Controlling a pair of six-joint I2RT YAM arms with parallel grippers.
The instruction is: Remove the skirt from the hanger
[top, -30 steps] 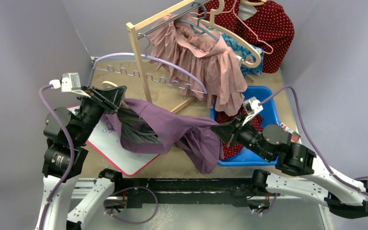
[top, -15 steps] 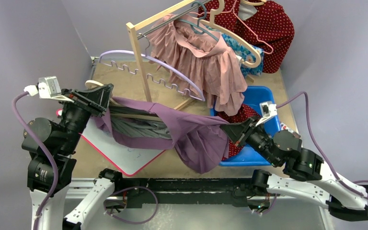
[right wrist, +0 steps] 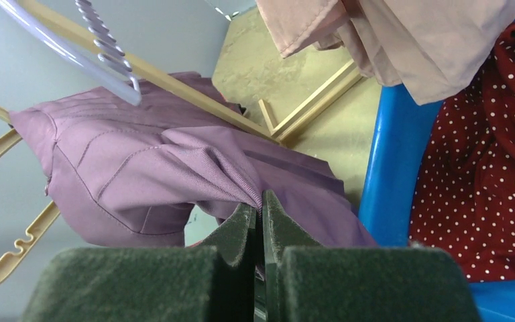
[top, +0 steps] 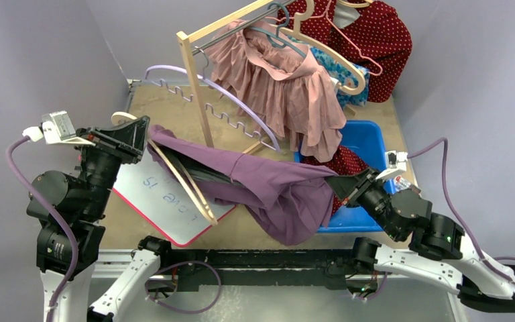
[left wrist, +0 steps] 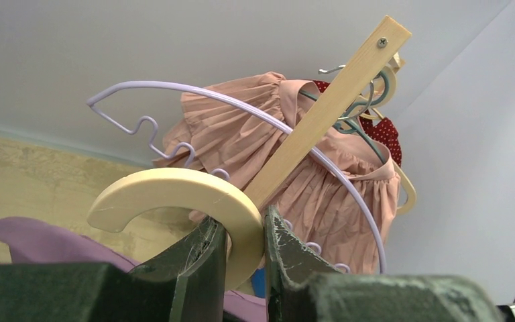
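At left in the top view the left gripper (top: 139, 129) clamps the hanger (top: 182, 178), while at lower right the right gripper (top: 338, 185) pinches the purple skirt (top: 275, 191).

The only writing I can see is dark marker handwriting (top: 163, 190) on the red-edged whiteboard (top: 134, 181) lying on the table at the left. It is upside down from the overhead view and small. It looks like two short words, perhaps "Love" and "is", but I cannot read them for certain. Nothing else carries legible text.
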